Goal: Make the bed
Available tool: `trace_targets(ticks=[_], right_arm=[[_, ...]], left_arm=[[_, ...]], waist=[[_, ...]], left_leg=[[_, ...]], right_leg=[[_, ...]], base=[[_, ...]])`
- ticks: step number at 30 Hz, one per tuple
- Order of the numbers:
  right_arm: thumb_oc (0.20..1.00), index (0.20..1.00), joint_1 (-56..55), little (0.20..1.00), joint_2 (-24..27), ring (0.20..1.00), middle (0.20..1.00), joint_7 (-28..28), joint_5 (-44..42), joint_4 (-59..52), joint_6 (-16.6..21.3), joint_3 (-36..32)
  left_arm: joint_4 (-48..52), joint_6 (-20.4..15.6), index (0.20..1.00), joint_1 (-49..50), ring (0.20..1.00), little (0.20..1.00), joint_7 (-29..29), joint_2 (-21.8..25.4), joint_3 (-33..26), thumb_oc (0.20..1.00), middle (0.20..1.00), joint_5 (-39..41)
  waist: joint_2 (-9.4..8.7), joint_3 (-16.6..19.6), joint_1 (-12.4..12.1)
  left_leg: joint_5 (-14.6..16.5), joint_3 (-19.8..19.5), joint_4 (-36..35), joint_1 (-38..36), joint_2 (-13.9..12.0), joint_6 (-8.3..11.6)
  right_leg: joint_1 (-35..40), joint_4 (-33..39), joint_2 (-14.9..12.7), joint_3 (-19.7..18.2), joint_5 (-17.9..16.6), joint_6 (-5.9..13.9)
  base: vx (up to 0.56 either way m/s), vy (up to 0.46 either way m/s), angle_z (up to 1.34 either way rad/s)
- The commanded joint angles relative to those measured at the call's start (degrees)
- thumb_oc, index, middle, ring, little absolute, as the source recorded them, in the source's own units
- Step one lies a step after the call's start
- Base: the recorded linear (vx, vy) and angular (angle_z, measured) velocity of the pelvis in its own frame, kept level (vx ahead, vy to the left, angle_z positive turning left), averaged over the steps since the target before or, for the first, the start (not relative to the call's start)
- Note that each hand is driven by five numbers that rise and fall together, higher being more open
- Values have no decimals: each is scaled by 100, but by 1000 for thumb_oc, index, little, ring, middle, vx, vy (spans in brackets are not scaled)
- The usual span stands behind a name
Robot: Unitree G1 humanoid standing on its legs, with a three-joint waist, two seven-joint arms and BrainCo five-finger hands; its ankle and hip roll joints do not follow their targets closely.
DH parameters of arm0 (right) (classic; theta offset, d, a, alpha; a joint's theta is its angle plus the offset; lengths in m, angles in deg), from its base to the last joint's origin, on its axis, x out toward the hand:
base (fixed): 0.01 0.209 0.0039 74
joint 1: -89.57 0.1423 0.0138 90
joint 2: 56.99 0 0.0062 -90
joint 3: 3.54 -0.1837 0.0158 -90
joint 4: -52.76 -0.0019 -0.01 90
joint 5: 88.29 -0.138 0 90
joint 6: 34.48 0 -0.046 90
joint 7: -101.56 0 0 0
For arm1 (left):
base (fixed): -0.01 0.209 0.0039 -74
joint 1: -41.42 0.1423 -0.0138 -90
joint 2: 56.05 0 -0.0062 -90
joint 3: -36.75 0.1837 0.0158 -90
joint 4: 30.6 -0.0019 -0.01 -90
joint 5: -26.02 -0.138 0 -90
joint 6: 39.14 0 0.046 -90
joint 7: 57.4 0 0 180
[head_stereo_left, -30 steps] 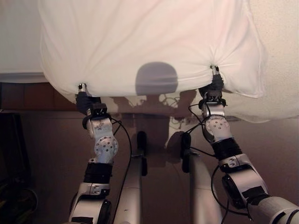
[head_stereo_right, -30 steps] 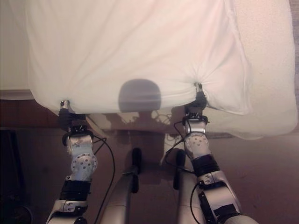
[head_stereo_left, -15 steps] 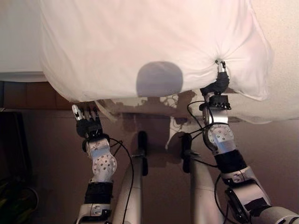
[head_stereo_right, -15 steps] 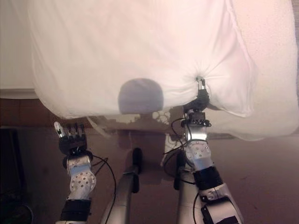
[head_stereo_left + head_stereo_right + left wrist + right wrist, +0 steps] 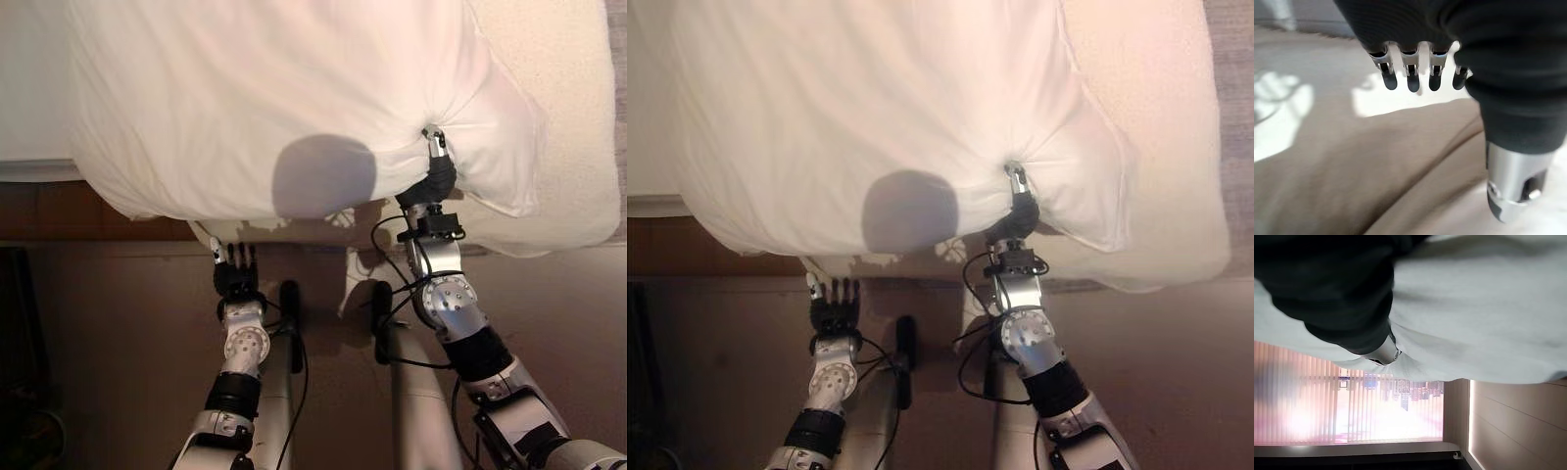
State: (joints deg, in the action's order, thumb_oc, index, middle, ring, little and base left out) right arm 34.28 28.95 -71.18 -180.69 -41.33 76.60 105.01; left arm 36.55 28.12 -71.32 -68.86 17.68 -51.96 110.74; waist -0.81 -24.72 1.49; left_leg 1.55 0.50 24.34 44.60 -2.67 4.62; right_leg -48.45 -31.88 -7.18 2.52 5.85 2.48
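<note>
We judge the pillow [image 5: 265, 98] soft, light; right hand [image 5: 438, 168] pinches its edge, left hand [image 5: 233, 269] open, free.

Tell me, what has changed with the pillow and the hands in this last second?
The left robot hand let go of the white pillow, opened, and dropped below its edge, moving inward. The right robot hand stays pinched on the pillow's corner, which is lifted off the bed.
</note>
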Motion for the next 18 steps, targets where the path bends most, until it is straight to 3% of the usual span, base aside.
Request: trace_targets(ticks=[1, 10, 18], right_arm=[[200, 200, -133, 200, -55, 200, 200, 872, 218, -1197, 120, 110], [200, 200, -155, 200, -95, 200, 200, 911, 92, -1225, 200, 101], [200, 200, -162, 200, -121, 200, 200, 958, 162, -1246, 198, -40]], left_arm=[[-172, 61, 1000, -24, 1000, 1000, 337, 55, 26, 1000, 1000, 63], [-141, 215, 1000, -435, 1000, 1000, 1057, 246, -84, 1000, 1000, 197], [181, 492, 1000, -220, 1000, 1000, 1859, 265, -138, 1000, 1000, 274]], waist=[[-58, 479, 208], [-146, 595, 269], [-181, 629, 223]], left_leg=[[107, 105, 29, 229, 193, -260], [149, 142, 87, 285, 167, -255], [154, 128, 93, 307, 182, -266]], right_leg=[[25, 590, 217, -44, -427, 310], [-27, 583, 259, -92, -424, 316], [-41, 592, 279, -79, -420, 313]], base=[[0, 0, 0], [0, 0, 0], [3, -6, -2]])
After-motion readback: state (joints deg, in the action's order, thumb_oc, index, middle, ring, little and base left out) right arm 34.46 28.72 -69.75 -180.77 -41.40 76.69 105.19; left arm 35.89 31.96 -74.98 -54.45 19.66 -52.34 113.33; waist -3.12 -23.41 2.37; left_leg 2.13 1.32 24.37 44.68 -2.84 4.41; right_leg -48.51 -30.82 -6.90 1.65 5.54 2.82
